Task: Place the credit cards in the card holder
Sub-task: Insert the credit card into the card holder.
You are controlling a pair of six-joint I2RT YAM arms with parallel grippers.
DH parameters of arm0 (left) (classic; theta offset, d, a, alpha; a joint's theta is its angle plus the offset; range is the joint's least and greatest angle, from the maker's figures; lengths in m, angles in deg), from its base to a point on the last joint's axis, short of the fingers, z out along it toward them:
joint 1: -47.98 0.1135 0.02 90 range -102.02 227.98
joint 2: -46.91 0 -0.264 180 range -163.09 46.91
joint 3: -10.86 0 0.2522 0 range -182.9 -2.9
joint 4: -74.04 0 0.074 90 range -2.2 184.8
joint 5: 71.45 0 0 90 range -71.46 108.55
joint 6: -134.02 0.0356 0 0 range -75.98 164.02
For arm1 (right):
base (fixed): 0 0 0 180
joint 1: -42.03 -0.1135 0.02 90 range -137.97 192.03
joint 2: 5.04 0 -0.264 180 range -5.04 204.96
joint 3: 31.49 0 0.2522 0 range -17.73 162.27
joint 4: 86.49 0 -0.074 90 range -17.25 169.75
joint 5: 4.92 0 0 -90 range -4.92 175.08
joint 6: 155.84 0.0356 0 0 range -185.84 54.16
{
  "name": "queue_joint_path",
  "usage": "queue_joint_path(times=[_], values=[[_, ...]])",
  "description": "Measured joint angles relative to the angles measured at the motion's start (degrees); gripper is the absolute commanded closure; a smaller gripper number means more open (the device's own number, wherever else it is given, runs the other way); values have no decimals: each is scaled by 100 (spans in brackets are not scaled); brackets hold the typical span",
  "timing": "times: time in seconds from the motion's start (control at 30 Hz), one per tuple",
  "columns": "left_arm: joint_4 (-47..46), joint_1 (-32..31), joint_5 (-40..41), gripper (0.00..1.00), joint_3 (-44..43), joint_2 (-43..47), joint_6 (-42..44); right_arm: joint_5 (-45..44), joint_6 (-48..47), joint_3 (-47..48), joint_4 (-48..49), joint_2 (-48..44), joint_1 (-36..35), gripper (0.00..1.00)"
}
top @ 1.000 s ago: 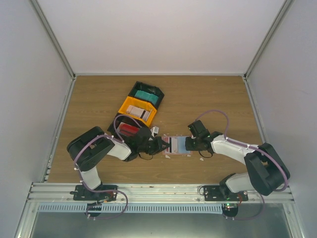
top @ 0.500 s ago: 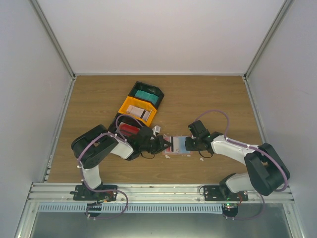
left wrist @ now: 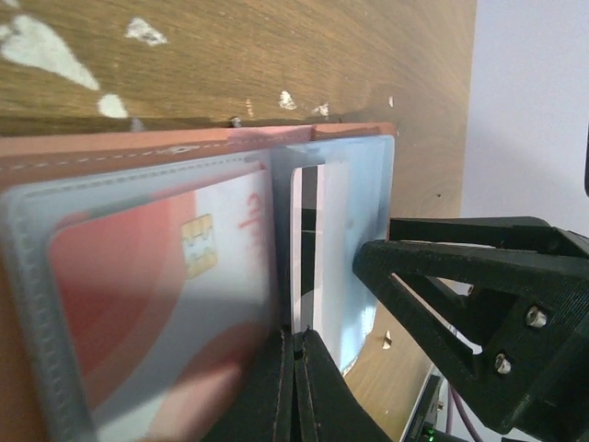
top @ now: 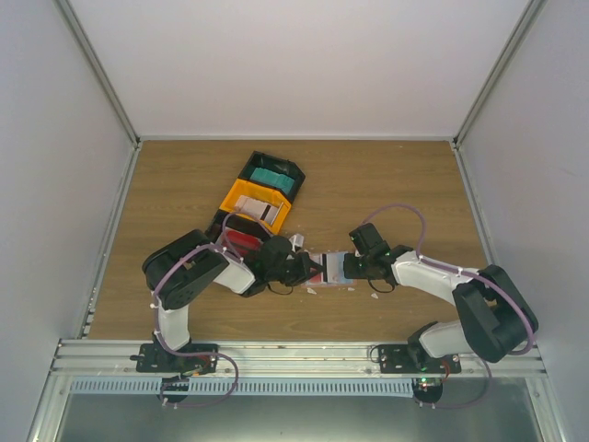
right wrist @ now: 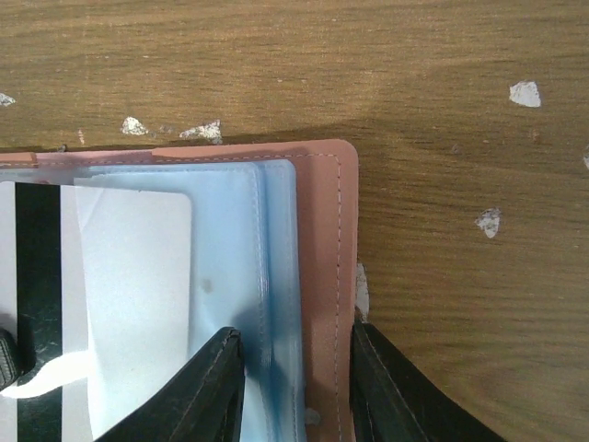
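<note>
- Low in the overhead view, the left arm and right arm bend inward from the near rail. Their tips almost meet at lower centre.
- The left gripper has its jaws pressed together on the lower edge of a white card with a black stripe. The card lies in the right-hand clear sleeve; how deep, I cannot tell.
- The card holder lies open and flat on the table between the two tips. A red card sits in its left sleeve.
- The right gripper has its jaws apart, straddling the holder's right edge. One finger is on the blue sleeves and the other is against the pink cover's rim.
- White flecks dot the wood just past that edge.
- Farther up and left, the black-and-orange tray lies slantwise, with its near end close behind the left wrist.
- Bare wood spreads across the upper right to the walls.
</note>
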Motion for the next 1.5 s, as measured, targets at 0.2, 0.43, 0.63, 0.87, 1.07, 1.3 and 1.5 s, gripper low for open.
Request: queue_joint_path(times=[0.2, 0.43, 0.63, 0.87, 1.07, 1.3, 1.5], values=[[120, -70, 2, 100, -199, -74, 144, 9, 0, -4, 9, 0, 0, 67], [391, -109, -7, 99, -413, -164, 332, 35, 2, -33, 37, -39, 7, 65], [520, -120, -52, 99, -494, -186, 400, 81, 85, -90, -24, -168, 7, 57], [538, -157, -63, 99, -505, -188, 433, 87, 151, -138, -367, -535, 2, 53], [590, -168, -118, 99, -586, -216, 437, 225, 144, -138, -404, -566, 2, 53], [612, -216, -306, 98, -807, -420, 442, 407, 142, -197, -352, -457, 7, 53], [621, -216, -350, 94, -833, -446, 452, 398, 149, -210, -345, -476, 7, 53]])
